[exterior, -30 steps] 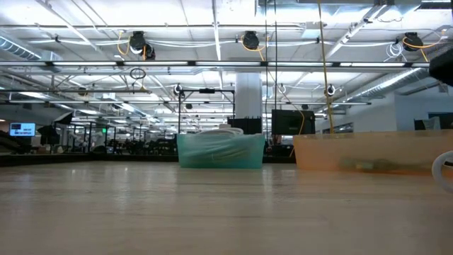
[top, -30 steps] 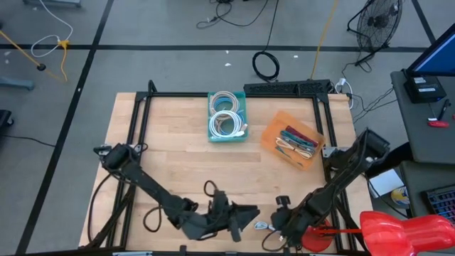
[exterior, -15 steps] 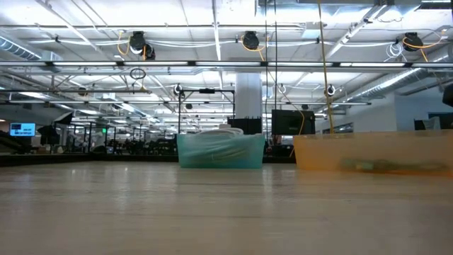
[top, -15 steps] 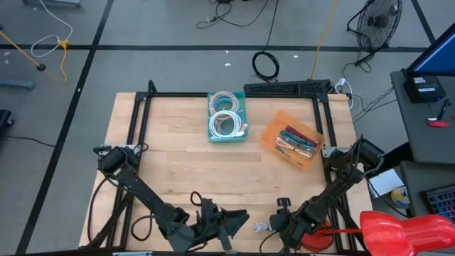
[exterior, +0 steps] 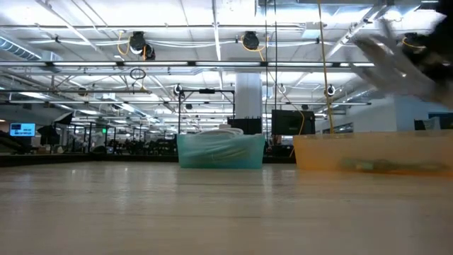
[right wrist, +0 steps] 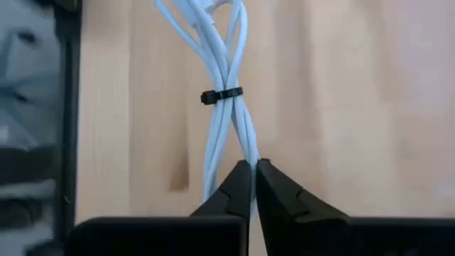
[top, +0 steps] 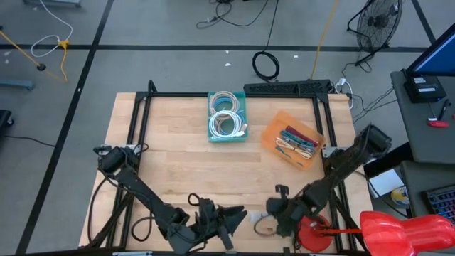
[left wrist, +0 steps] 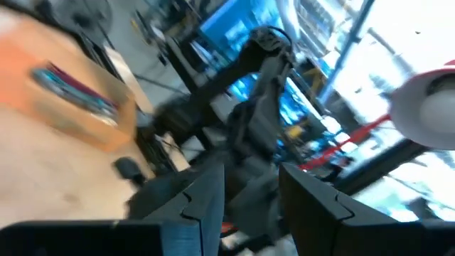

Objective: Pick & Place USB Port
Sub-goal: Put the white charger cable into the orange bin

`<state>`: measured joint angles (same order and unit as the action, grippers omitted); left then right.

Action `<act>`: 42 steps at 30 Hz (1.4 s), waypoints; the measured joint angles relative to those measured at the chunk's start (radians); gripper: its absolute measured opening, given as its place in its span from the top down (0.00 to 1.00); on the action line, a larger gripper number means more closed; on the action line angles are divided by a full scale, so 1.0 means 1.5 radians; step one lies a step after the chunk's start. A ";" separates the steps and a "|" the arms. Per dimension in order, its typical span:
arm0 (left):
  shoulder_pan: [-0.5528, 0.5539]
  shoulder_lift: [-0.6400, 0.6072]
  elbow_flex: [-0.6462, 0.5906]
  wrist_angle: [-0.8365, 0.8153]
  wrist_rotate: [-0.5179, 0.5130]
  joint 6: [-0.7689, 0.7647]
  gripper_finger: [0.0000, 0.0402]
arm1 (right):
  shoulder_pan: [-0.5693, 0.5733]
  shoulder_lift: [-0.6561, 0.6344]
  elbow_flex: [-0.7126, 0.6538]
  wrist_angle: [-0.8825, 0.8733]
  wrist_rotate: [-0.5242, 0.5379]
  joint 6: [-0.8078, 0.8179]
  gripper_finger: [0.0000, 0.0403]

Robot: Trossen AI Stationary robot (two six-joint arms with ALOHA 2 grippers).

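The USB cable is a white bundle (right wrist: 226, 64) bound by a black tie (right wrist: 222, 94). In the high view it shows as a small pale patch (top: 264, 226) on the wooden table near the near edge. My right gripper (right wrist: 252, 167) (top: 276, 215) is shut on it. My left gripper (top: 242, 212) (left wrist: 252, 192) hovers just left of it, pointing level at the right arm, open with nothing between its fingers. My right gripper pinches the white strands (right wrist: 245, 146) between its two fingertips, a little short of the black tie. The fingers slant down from the near right and lie roughly along the bundle. One strand (right wrist: 211, 181) runs past outside the fingers. Whether the cable is clear of the table cannot be told.
A teal bin (top: 227, 116) with coiled white cables stands at the far middle, and an orange bin (top: 291, 139) with coloured cables stands to its right. A black frame (top: 142, 107) edges the table. A red object (top: 313, 235) lies by the near right corner.
My right gripper has shut on the white cable and shifted a little toward the table's left and far side. The right arm's own dark cable now loops beside it. My left gripper has drawn back a little toward the table's left edge and is still moving.
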<state>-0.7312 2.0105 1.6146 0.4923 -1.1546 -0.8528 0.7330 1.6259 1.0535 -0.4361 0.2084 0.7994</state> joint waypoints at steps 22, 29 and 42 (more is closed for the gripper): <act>0.046 -0.429 -0.215 -0.778 0.094 -0.303 0.66 | -0.364 -0.300 0.001 0.140 0.023 -0.005 1.00; 0.119 -0.430 -0.373 -0.683 0.279 -0.276 0.66 | -0.384 -0.302 0.001 0.240 0.018 -0.020 1.00; 0.431 -0.456 -0.675 0.204 0.666 0.006 0.66 | -0.383 -0.302 0.001 0.295 0.035 -0.028 1.00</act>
<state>-0.0840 1.3259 0.6026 0.7984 -0.1551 -0.8443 0.1585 1.1725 1.0554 0.0068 0.2609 0.7576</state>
